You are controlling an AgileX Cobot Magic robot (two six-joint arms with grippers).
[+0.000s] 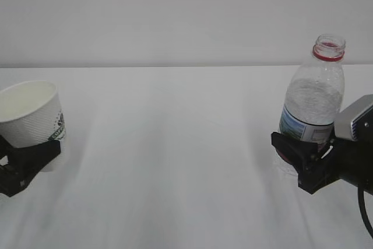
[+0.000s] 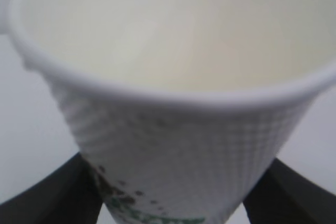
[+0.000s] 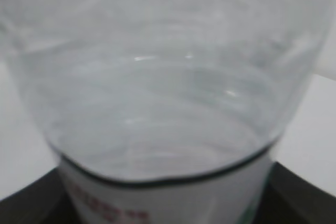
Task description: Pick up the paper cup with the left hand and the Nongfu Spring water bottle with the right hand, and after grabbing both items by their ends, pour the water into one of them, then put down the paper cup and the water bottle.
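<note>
A: Starting nearest us, what is the left hand (image 1: 23, 161) doing?

B: Its jaws are standing fairly wide and are pressing on the lower part of the paper cup (image 1: 32, 115), near the left edge of the table (image 1: 175, 144). The cup is leaning, mouth tipping up and away from the middle. In the left wrist view the dark fingers (image 2: 58, 195) are flanking the cup's narrow base on both sides.

A: And the other side?

B: The right hand (image 1: 303, 158) is gripping the Nongfu Spring water bottle (image 1: 312, 103) low down, at the label, near the right edge. The jaws are spread to the bottle's width and are closing on it (the bottle is standing nearly upright, uncapped, red ring at the neck).

A: What is worrying you from here?

B: The cup is thin paper held only near its bottom; I am judging that a squeeze could be crushing it, or it could be pivoting in the grip as water lands. The bottle is being held low, so in tipping, its top-heavy body could be slipping or twisting. The two are well apart, so a poorly lined-up pour would be wetting the table.

A: Is the water showing?

B: I cannot tell the level; the right wrist view is showing only blurred clear plastic.

A: Counting?

B: One paper cup, one bottle, two grippers, one white table.
</note>
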